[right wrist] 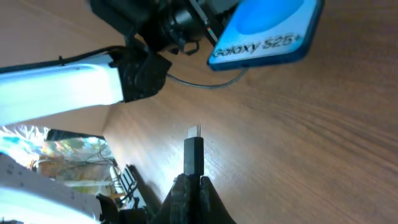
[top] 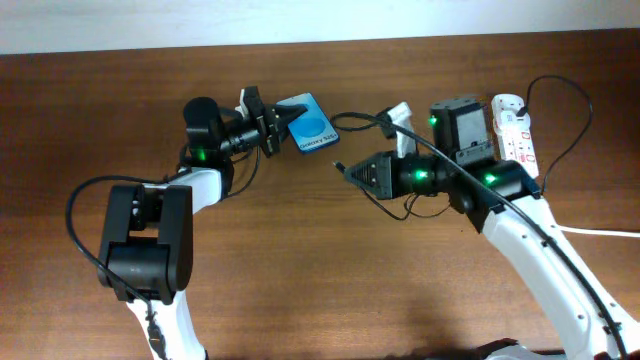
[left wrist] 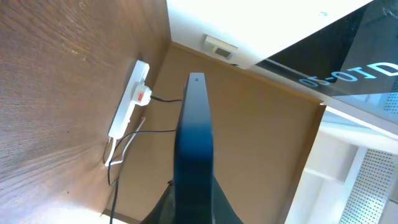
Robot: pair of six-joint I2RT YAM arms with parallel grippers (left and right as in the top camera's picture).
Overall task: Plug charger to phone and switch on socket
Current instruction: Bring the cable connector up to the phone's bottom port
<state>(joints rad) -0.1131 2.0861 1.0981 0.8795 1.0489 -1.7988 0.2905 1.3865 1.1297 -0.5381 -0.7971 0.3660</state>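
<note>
My left gripper [top: 272, 124] is shut on the phone [top: 312, 123], a slim blue-screened smartphone held tilted above the table; in the left wrist view the phone [left wrist: 194, 143] shows edge-on between the fingers [left wrist: 194, 205]. My right gripper [top: 352, 171] is shut on the charger plug [top: 340, 166], a small black plug with a metal tip, a short way right of and below the phone. In the right wrist view the plug [right wrist: 193, 152] sticks out of the fingers [right wrist: 193, 186] and points at the phone [right wrist: 267, 28]. The black cable [top: 420, 140] runs back to the white socket [top: 515, 127] at the far right.
A black box-shaped part of my right arm sits next to the socket. The socket also shows in the left wrist view [left wrist: 129, 99] with a red switch and its cords. The thick white cord [top: 600, 232] leaves to the right. The wall edge runs along the table's back.
</note>
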